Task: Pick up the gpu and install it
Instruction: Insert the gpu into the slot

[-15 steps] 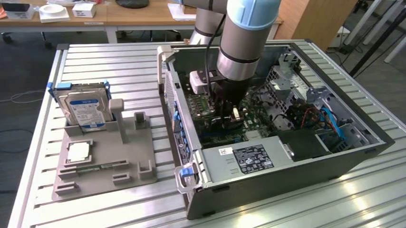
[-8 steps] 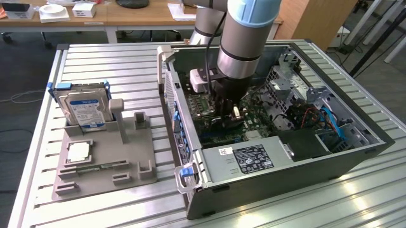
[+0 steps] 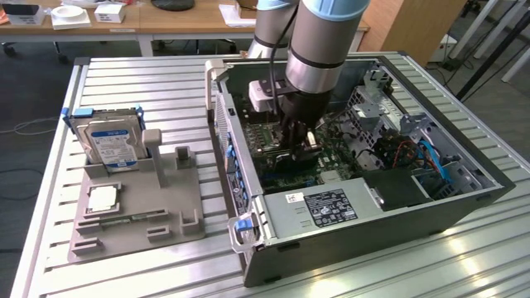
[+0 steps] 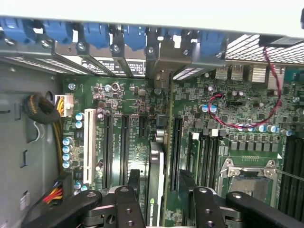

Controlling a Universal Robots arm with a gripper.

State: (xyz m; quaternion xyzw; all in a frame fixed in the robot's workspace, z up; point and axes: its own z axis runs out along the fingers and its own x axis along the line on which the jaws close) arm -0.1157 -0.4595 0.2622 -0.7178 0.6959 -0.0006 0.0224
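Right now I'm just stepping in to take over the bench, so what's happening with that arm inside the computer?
The robot arm is reaching down into the open computer case. Its pincer sits over the motherboard with the gpu standing on edge between its fingers, lined up with the expansion slots. On the tray outside, the hard drive stands in its holder.

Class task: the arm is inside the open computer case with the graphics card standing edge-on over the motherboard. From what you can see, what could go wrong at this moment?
1. The thin dark graphics card stands edge-on among several parallel black expansion slots; it may sit unseated or misaligned.
2. The gripper brackets the card closely; moving off could tilt or drag it.
3. The looping red wire and the silver processor socket lie nearby; a sideways move might snag or strike them.
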